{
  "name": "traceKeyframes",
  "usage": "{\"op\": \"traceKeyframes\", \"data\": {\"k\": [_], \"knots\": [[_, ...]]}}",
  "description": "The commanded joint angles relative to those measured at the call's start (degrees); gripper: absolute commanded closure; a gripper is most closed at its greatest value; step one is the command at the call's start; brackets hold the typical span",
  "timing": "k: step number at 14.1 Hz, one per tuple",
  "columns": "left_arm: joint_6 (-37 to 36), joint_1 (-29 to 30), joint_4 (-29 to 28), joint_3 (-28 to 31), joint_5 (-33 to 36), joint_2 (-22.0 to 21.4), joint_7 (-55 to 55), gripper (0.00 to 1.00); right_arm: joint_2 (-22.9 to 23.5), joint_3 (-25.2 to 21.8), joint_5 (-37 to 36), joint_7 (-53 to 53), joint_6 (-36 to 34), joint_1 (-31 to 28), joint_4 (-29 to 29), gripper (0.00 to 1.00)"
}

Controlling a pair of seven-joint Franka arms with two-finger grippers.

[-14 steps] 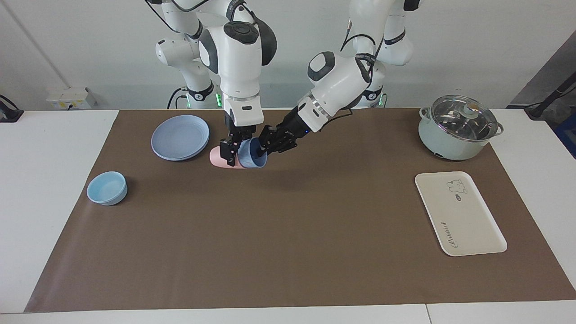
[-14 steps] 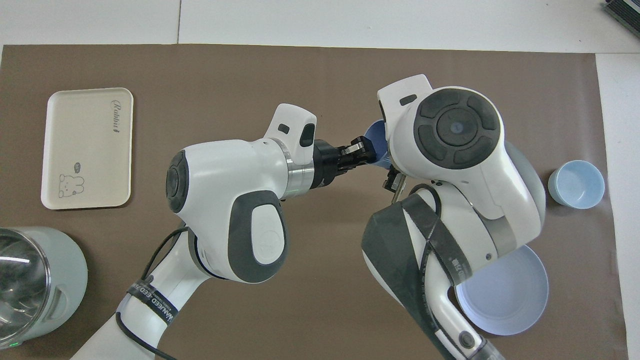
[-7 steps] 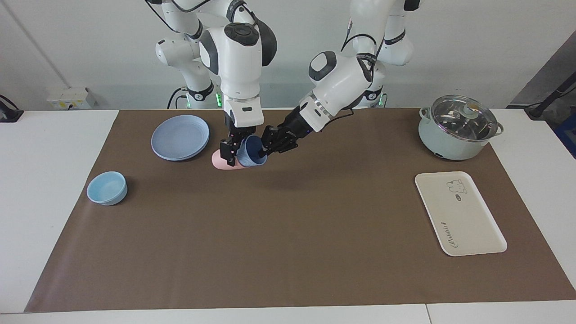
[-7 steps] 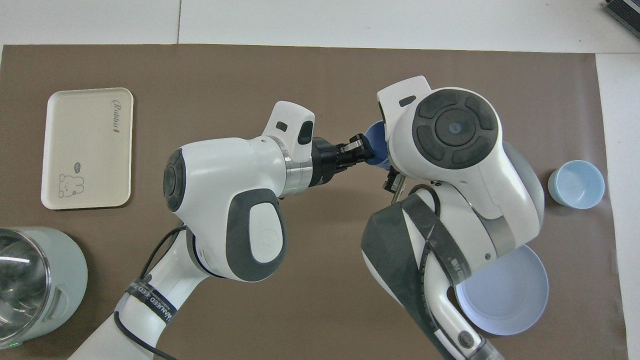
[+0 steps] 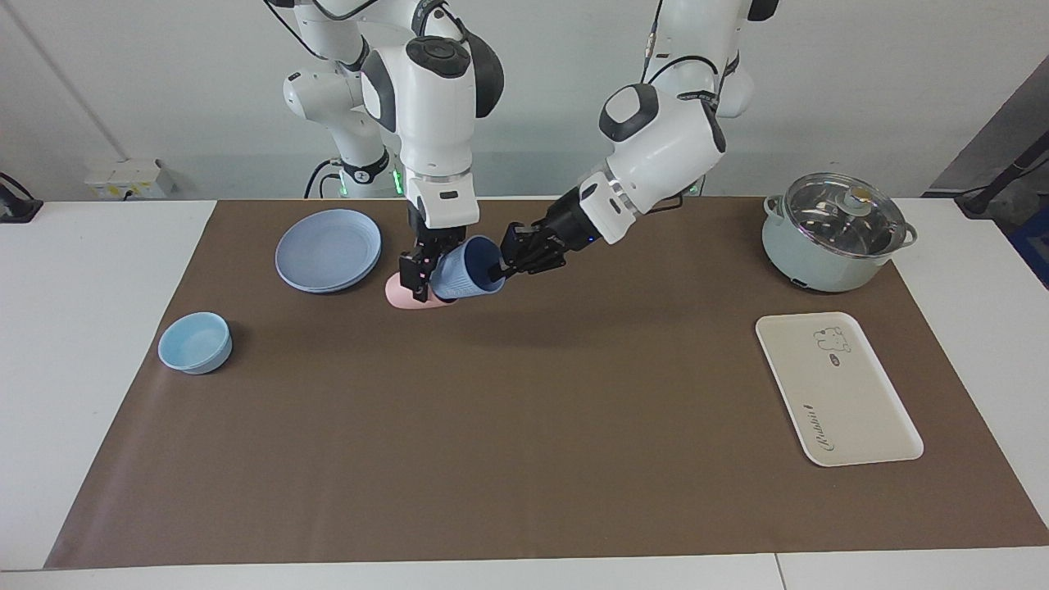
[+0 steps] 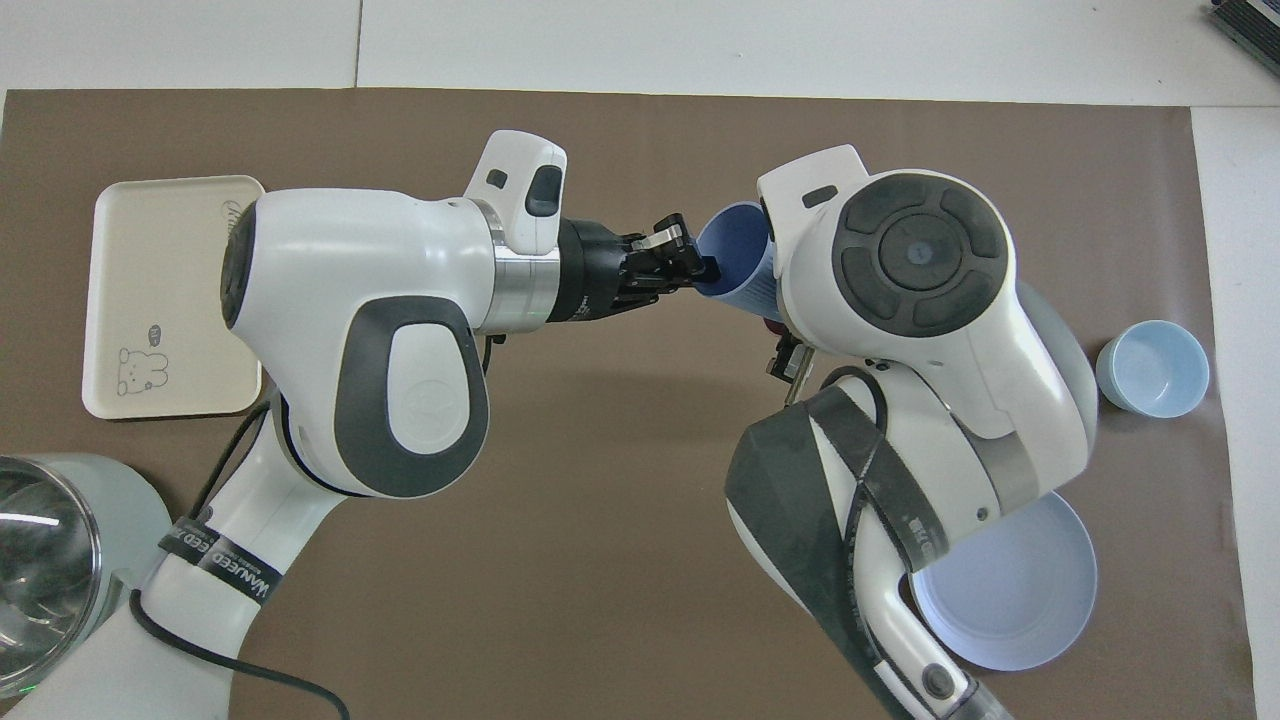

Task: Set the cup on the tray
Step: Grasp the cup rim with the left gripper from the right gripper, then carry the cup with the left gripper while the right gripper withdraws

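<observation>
Our left gripper (image 5: 501, 264) is pinching the rim of the periwinkle cup (image 5: 465, 279), tilted above the pink tumbler (image 5: 403, 292); our right gripper (image 5: 415, 273) is closed at the tumbler. With only a rim pinch, the cup risks slipping during transit. The cream tray (image 5: 852, 410), well apart toward the left arm's end, is showing script resembling "Rabbit".

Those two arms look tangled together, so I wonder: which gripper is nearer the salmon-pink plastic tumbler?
Right. The right gripper is down at the salmon-pink plastic tumbler. The left gripper is off to one side, its jaws shut on the rim of the periwinkle-blue plastic cup.
</observation>
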Motion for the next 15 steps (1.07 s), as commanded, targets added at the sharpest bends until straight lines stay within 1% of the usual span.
{"op": "traceKeyframes", "data": {"k": [1, 2, 3, 5, 7, 9, 11, 13, 15], "knots": [[-4.27, 3.52, 4.23, 0.05, 0.43, 1.52, -0.24, 1.00, -0.03, 0.38, -1.27, 1.28, 0.18, -0.24, 0.05, 1.00], [-6.29, 5.19, 4.85, 0.14, 1.73, 1.52, -0.07, 1.00, -0.03, 0.38, -1.27, 1.28, 0.18, -0.15, 0.05, 1.00], [-8.66, 7.20, 5.99, 0.14, 4.44, 1.52, 0.02, 1.00, -0.03, 0.38, -1.27, 1.28, 0.18, -0.24, 0.05, 1.00], [-12.27, 10.11, 6.88, 0.14, 12.68, 1.44, 0.55, 1.00, -0.03, 0.38, -1.27, 1.28, 0.27, -0.24, 0.05, 1.00], [-12.29, 12.13, 6.88, 0.14, 22.09, 1.26, 0.81, 1.00, -0.03, 0.38, -1.27, 1.28, 0.71, -0.50, -0.04, 1.00], [-12.46, 15.65, 6.79, 0.14, 28.79, 1.17, 2.29, 1.00, 0.05, 0.20, -0.31, 1.11, 2.11, -1.46, -0.04, 1.00], [-12.46, 20.82, 6.18, 0.14, 31.27, 1.09, 6.94, 1.00, -0.03, 0.20, 0.22, 0.75, 4.74, -4.35, -0.12, 1.00], [-12.29, 26.27, 4.60, 0.31, 31.54, 0.74, 13.26, 1.00, -0.03, 0.20, 6.34, -0.12, 6.15, -7.34, -0.12, 1.00], [-12.29, 32.25, 2.75, 0.22, 31.54, 0.03, 21.34, 1.00, 0.14, 0.20, 11.27, -3.45, 10.36, -10.85, -0.21, 1.00]]}}
